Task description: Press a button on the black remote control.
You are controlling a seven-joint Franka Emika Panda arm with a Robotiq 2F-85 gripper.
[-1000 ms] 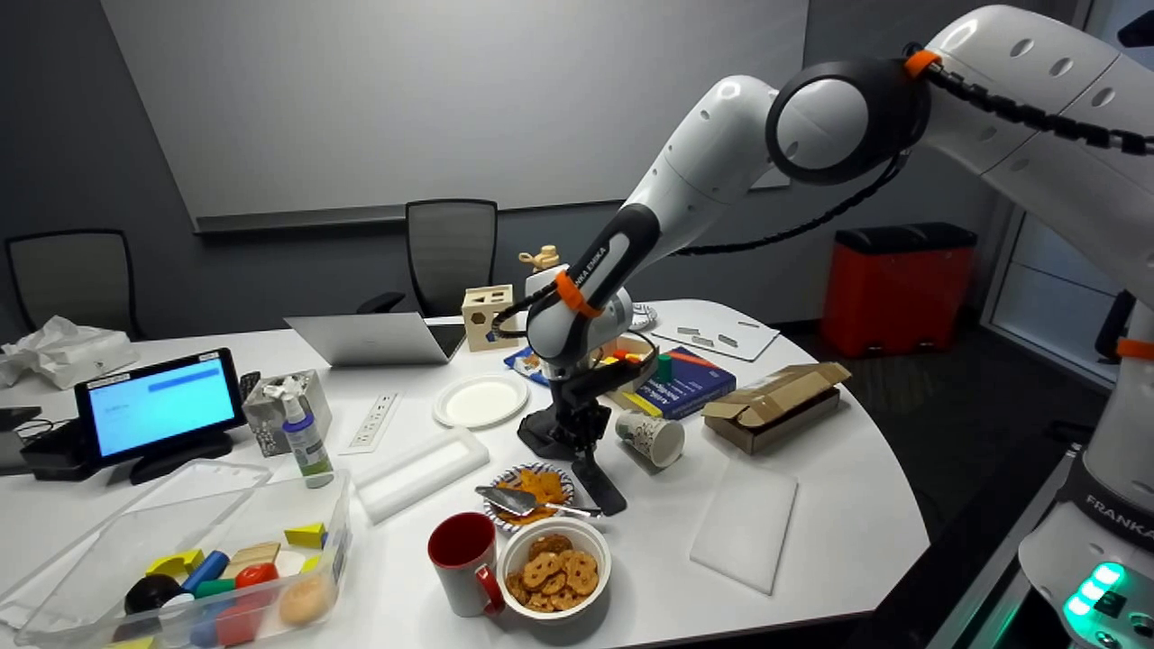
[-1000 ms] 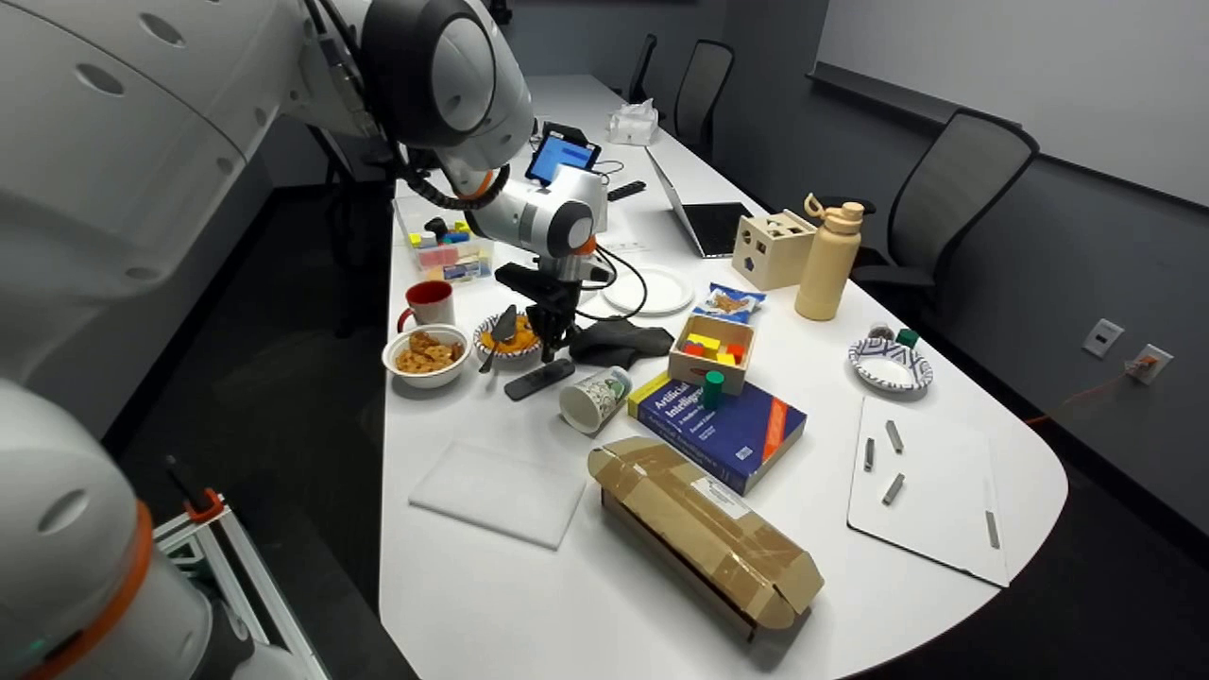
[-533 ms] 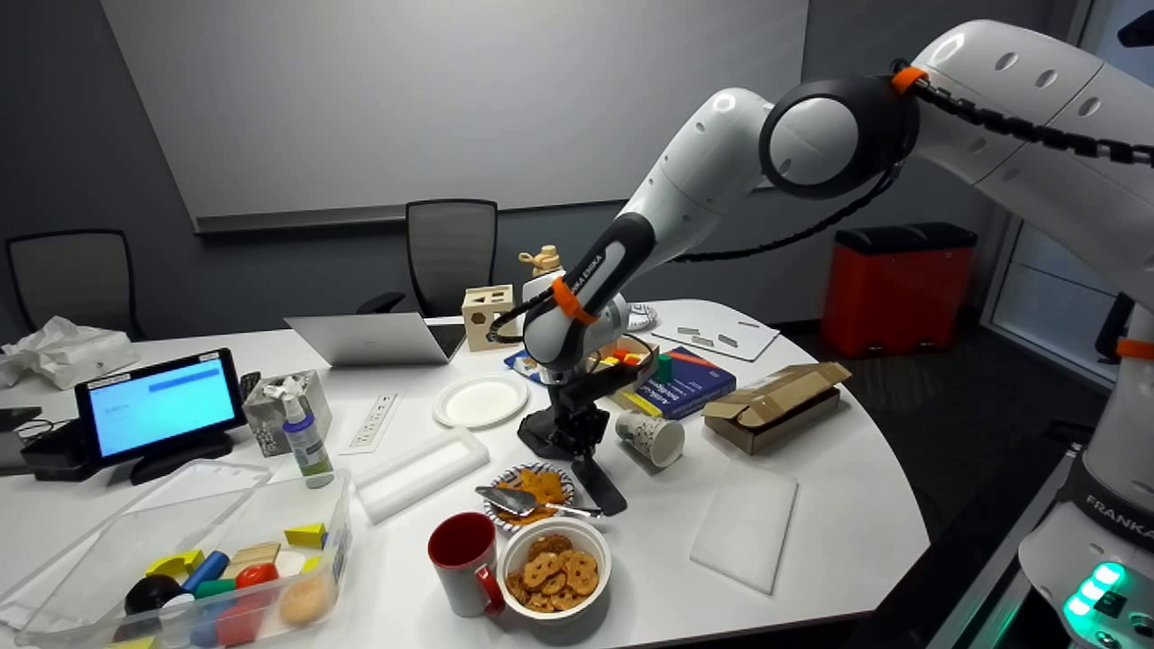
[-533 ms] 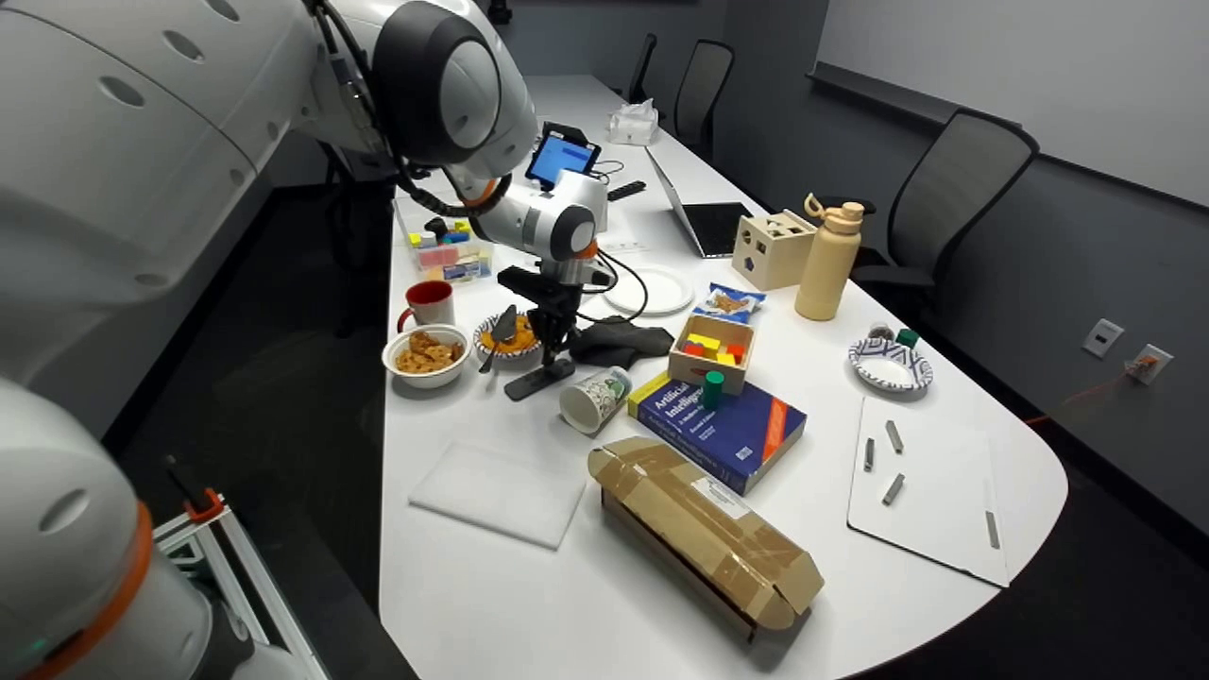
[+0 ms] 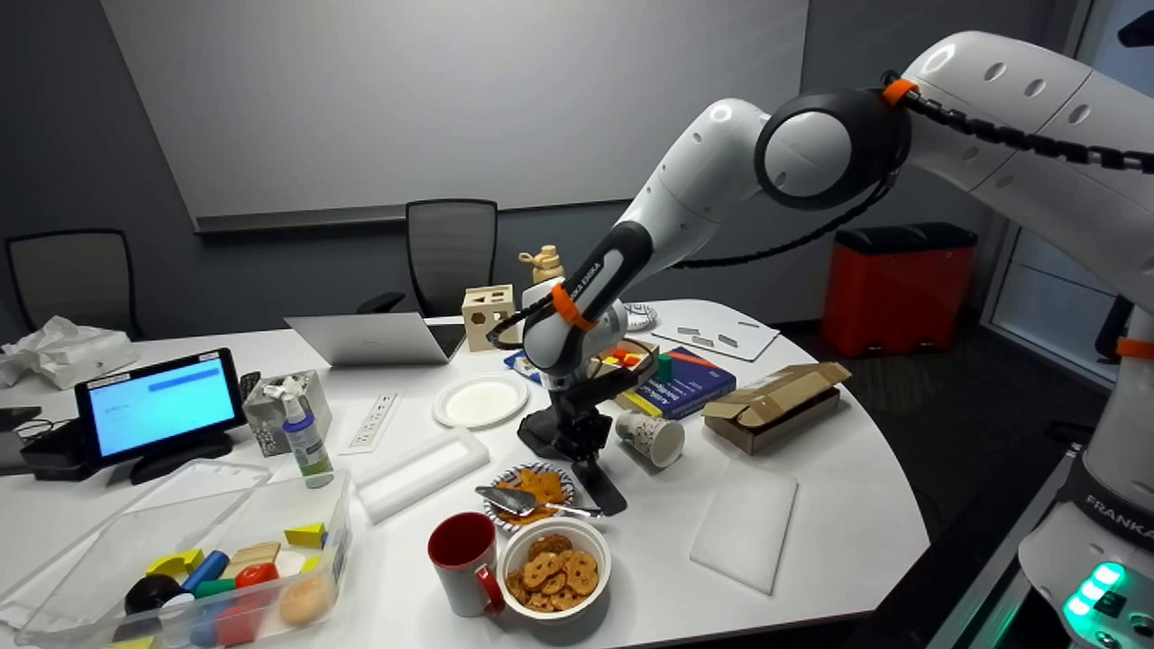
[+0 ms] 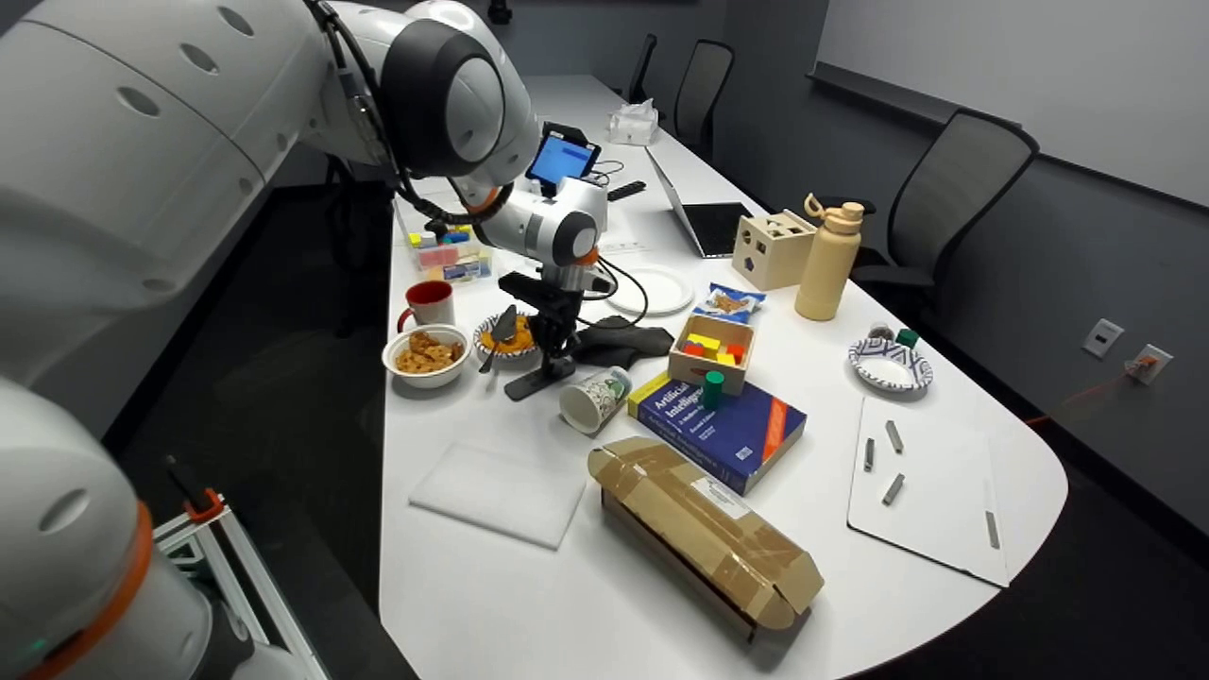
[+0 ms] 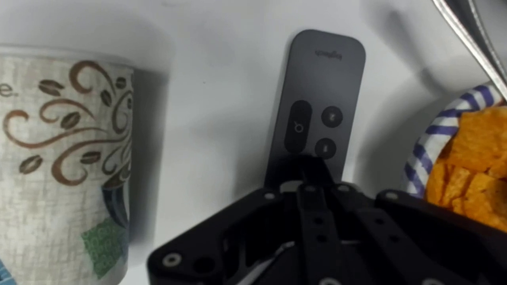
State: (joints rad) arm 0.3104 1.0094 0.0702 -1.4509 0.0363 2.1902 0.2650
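Note:
The black remote control (image 7: 324, 79) lies flat on the white table. It shows a round "2" button, a round "1" button and a long oval button. It also shows in both exterior views (image 5: 601, 491) (image 6: 533, 383). My gripper (image 7: 311, 166) points down over the remote with its fingers together and nothing between them. The fingertips are at or just above the remote's face, just beside the "1" button and the lower end of the oval button. Whether they touch it I cannot tell. The gripper hides the remote's other end. It is also seen in both exterior views (image 5: 586, 451) (image 6: 555, 359).
A patterned paper cup (image 7: 67, 166) lies on its side by the remote. On the other side is a bowl of orange chips (image 6: 515, 332) with a metal server across it. A dark cloth (image 6: 623, 342) lies behind the gripper. Another black remote (image 6: 626, 191) lies near the tablet (image 5: 162, 406).
The arm has lowered and my gripper has come down onto or just over the remote, hiding more of its far end. The remote and other objects have not moved.

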